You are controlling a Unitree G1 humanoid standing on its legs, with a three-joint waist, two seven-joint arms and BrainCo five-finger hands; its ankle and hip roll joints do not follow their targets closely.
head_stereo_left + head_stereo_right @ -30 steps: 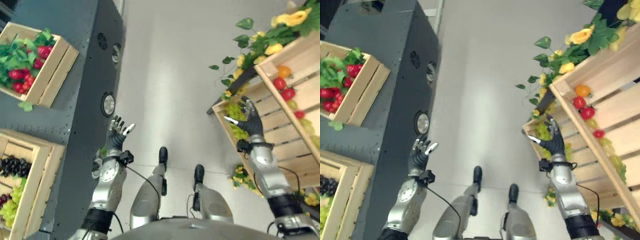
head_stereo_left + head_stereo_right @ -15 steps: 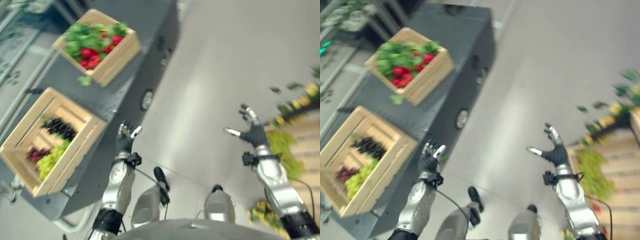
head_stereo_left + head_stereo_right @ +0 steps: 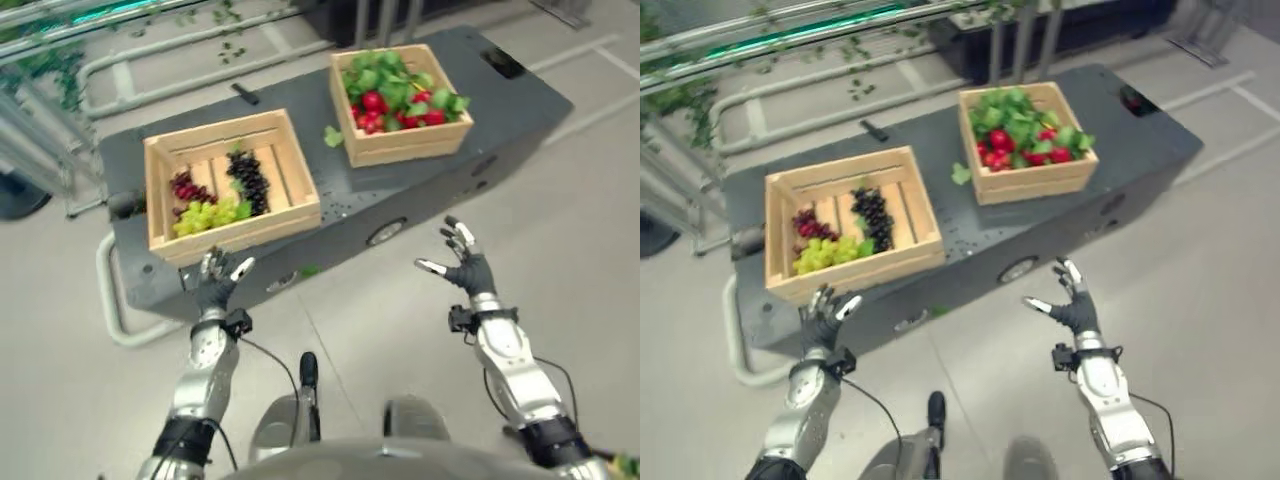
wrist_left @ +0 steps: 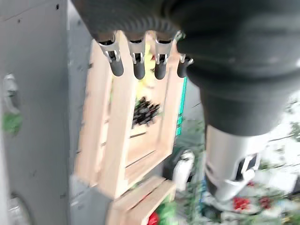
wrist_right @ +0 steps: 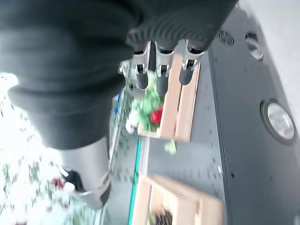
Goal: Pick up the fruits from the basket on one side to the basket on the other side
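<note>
Two wooden crates stand on a dark grey cart. The left crate holds dark, red and green grapes. The right crate holds red fruit among green leaves. My left hand is raised just in front of the grape crate, fingers straight and empty. My right hand hovers over the floor in front of the cart, fingers spread and empty. The grape crate shows past my left fingers. The leafy crate shows past my right fingers.
A grey tube rail curves round the cart's left end. Metal railings with green leaves run behind the cart. Grey floor lies to the right and in front.
The whole view has swung left, away from the wooden fruit shelf, and now faces the cart with both crates. Both hands stay open and empty.
</note>
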